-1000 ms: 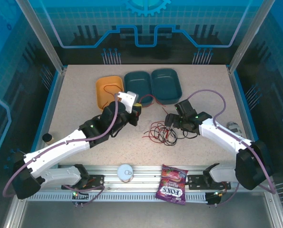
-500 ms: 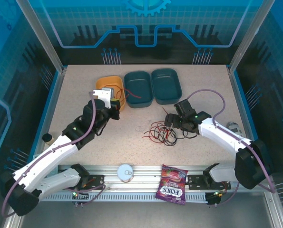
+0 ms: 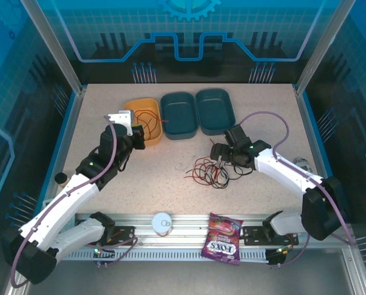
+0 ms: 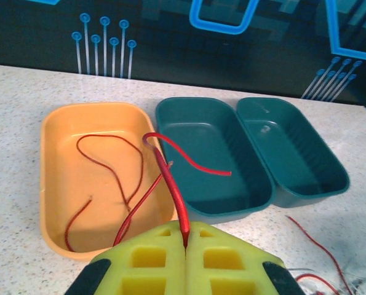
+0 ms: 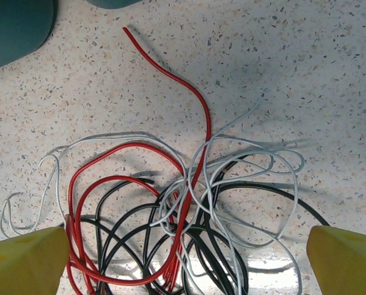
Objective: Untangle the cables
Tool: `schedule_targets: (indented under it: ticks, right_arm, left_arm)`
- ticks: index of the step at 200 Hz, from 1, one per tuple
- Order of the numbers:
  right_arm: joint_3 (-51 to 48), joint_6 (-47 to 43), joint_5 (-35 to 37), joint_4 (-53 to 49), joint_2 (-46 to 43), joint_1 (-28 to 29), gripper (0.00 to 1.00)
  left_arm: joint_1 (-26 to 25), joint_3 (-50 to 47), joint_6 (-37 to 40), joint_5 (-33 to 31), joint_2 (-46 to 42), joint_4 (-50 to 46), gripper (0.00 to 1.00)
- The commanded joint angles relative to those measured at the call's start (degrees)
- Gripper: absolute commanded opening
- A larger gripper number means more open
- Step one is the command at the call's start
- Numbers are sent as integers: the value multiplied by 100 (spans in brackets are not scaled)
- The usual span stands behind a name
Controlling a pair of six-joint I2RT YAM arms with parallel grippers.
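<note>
Swinging away from the table centre over the last second, the left gripper [image 4: 186, 246] is now hovering at the near edge of the orange tray [image 4: 47, 160], well apart from the heap it was beside earlier. Its yellow fingers are pressing together on a red cable [image 4: 176, 190]. This cable is rising from the pinch, bending over the rim between the two trays and trailing its free end into the adjoining teal tray [image 4: 195, 109]. Whether that end is resting on the tray floor or hanging just above it is not clear from the wrist view. A second red cable [image 4: 141, 165] is lying loose inside the orange tray.

The right gripper [image 5: 186, 252] is staying over the remaining tangle of cables [image 5: 183, 209], jaws spread fully and gripping nothing. Red, black and white strands are crossing one another there on the table [image 5: 293, 61], near its middle.

Judgement: one strand is leaving the knot for the orange tray, so sorting is progressing. The held cable is straddling the rim, so shifting it toward the orange side before release is looking advisable.
</note>
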Motion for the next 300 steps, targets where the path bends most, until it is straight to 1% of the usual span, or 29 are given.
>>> schedule_targets:
  ticks: [1, 50, 85, 116, 138, 169, 192, 244, 300]
  right_arm:
    - [203, -64, 73, -132, 93, 104, 100]
    - [249, -64, 82, -132, 123, 167, 100]
    - [227, -42, 107, -147, 93, 224, 100]
    - [249, -43, 135, -165, 84, 236, 100]
    - [279, -54, 135, -182, 88, 247, 100]
    - [313, -64, 151, -230, 69, 252, 100]
    - [295, -64, 170, -262, 36, 256, 100]
    - [337, -89, 239, -349, -17, 256, 100]
    - [334, -108, 250, -369, -16, 255, 100]
  left_arm:
    - [244, 50, 78, 17, 263, 201, 0]
    - [851, 261, 85, 333, 1150, 802, 0]
    - [1054, 422, 9, 285, 1679, 1225, 0]
    - [1168, 542, -43, 95, 2112, 1653, 0]
    - [1199, 736, -91, -25, 2515, 1779, 0]
    - [1207, 1000, -137, -542, 3064, 1871, 0]
    - [1207, 1171, -203, -796, 3428, 1894, 0]
    - [1205, 1320, -456, -765, 3944, 1804, 0]
    - [1207, 1305, -729, -595, 4314, 1769, 7]
